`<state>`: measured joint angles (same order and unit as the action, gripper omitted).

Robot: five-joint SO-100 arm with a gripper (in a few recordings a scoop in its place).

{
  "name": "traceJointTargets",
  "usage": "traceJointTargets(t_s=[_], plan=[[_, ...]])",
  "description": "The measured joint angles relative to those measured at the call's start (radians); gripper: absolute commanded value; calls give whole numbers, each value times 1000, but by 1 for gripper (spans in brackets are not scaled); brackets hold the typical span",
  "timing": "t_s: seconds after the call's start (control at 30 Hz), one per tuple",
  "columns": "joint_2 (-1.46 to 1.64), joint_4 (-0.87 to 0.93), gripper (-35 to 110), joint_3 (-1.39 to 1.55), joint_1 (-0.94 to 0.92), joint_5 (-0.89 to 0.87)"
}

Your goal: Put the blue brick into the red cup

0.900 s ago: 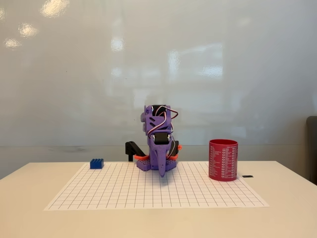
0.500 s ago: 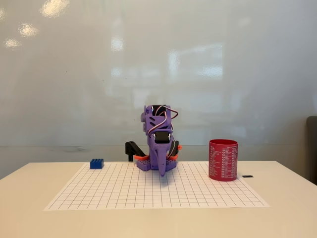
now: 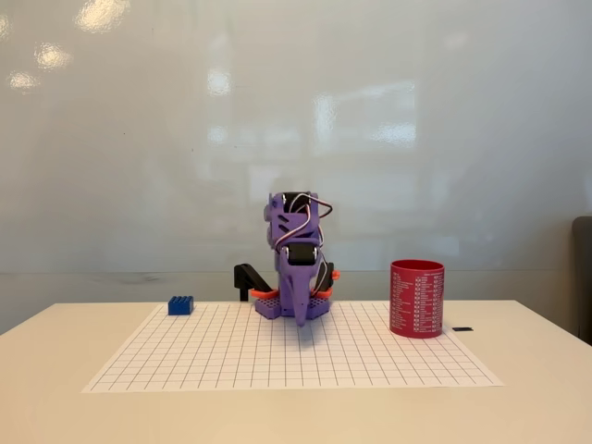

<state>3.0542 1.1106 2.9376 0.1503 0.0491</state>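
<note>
In the fixed view, a white paper sheet ruled with a fine grid lies nearest on the pale, smooth counter. Farther back the purple plastic arm's pincer points down at the sheet; whether its tips are parted or closed I cannot tell. The tiny bright-blue studded plastic brick sits well apart to its left, its long axis across the picture. The red straight-sided cylindrical cup with white print stands upright well apart to the right. The coming reach likely swings leftward.
</note>
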Motion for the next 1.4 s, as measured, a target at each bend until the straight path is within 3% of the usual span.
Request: traceJointTargets(t_s=[0.17, 0.3, 0.5, 0.8, 1.07, 1.27, 1.4], plan=[[-410, -2, -1, -316, -72, 15], [-632, 101, -1, -627, -152, -26], [-805, 241, -1, -945, -434, -87], [-856, 399, -1, -992, -917, -244], [-936, 356, -1, -994, -1396, -279], [-983, 299, -1, -950, -1628, -224], [-1009, 262, -1, -893, -1684, -225]])
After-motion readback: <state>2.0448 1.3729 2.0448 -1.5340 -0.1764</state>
